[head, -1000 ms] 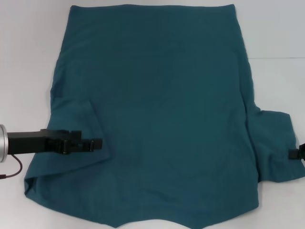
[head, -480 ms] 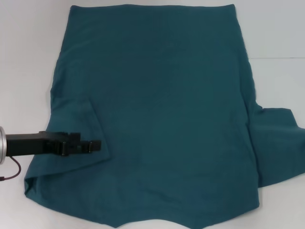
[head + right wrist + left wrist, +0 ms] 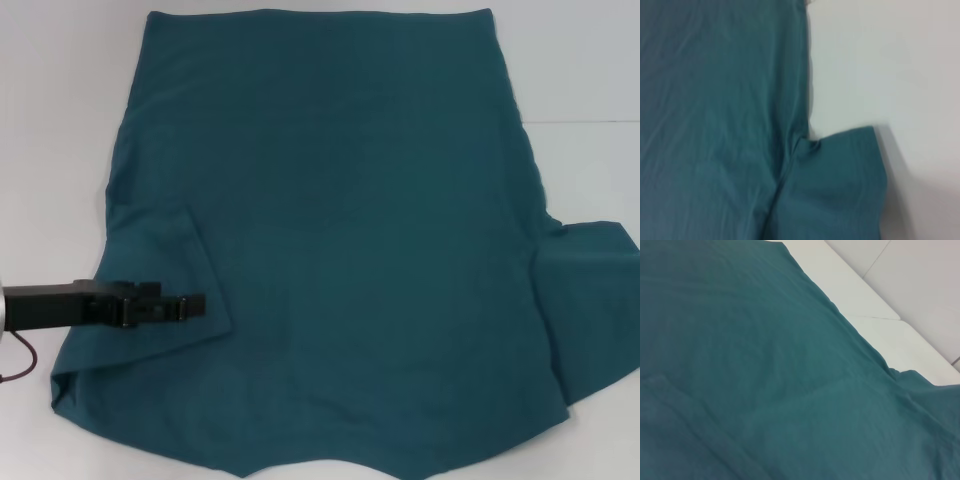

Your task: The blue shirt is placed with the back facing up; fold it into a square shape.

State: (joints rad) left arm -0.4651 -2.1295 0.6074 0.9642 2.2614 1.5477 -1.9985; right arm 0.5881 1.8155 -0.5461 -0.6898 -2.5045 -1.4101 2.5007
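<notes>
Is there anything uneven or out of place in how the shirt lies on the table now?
Yes, the blue shirt is lopsided. On the robot's left, its sleeve is folded in over the body, with the left gripper above the flap. On the robot's right, the sleeve is pulled outward, its end lifted off the white table by the right gripper.

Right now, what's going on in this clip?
A plain dark teal-blue short-sleeved knit T-shirt lies spread on a white table. The sleeve on the robot's left is already folded in over the body. The black left pincer reaches in low from the left edge, over that folded sleeve. The sleeve on the robot's right is held up and pulled outward, not yet folded. The right pincer is out of the head view. The square fold has barely begun.
</notes>
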